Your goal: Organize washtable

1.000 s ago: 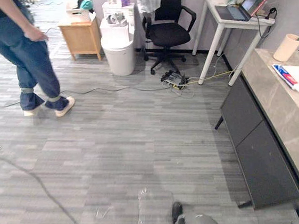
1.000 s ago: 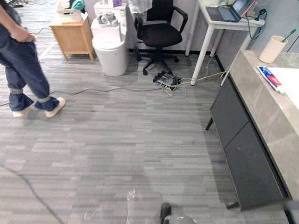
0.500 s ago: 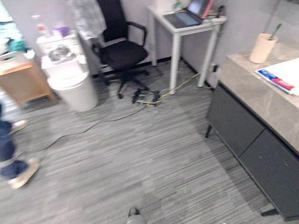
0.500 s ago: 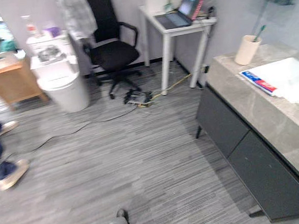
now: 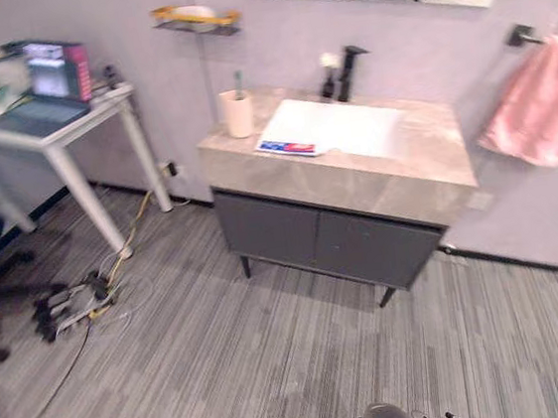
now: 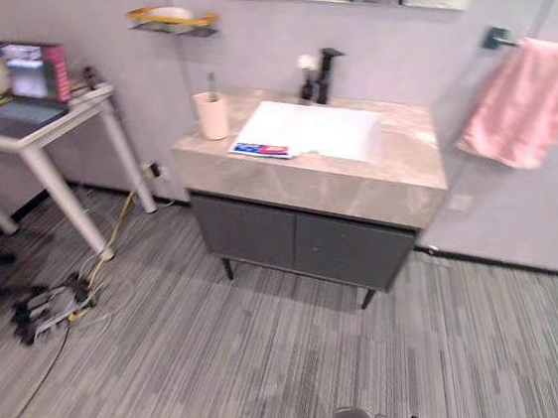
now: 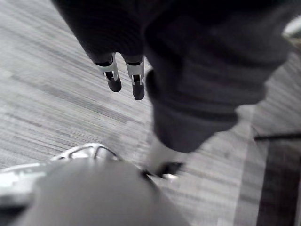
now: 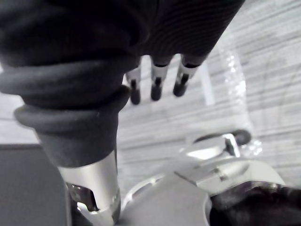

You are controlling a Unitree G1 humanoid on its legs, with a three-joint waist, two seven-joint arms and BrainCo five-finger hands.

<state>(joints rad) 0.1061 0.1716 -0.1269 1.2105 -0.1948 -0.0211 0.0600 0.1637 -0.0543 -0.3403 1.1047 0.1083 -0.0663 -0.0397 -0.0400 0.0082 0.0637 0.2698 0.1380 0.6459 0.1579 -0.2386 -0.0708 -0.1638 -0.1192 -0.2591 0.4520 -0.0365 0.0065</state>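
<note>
Change: camera has swung round since a second ago; the washtable (image 5: 341,232), then at the right edge, now stands mid-view, seen from the front.
Washtable: dark two-door cabinet against the wall, under a grey stone surface (image 5: 395,172).
Sink: white basin (image 5: 335,126) set in the surface, with a black faucet (image 5: 346,70) behind it.
Cup: beige cup (image 5: 238,113) upright at the surface's left end, with a toothbrush (image 5: 239,81) standing in it.
Tube: toothpaste tube (image 5: 288,147) lying flat at the sink's front-left edge, near the cup but apart from it.
Left hand: left hand (image 7: 136,77) hangs over the floor (image 5: 276,369), fingers straight, holding nothing.
Right hand: right hand (image 8: 156,82) also hangs over the floor, fingers straight and empty.
Around: pink towel (image 5: 542,101) on the wall to the right; wall shelf (image 5: 194,19) above the cup; laptop (image 5: 42,89) on a white surface (image 5: 98,103) further left.
</note>
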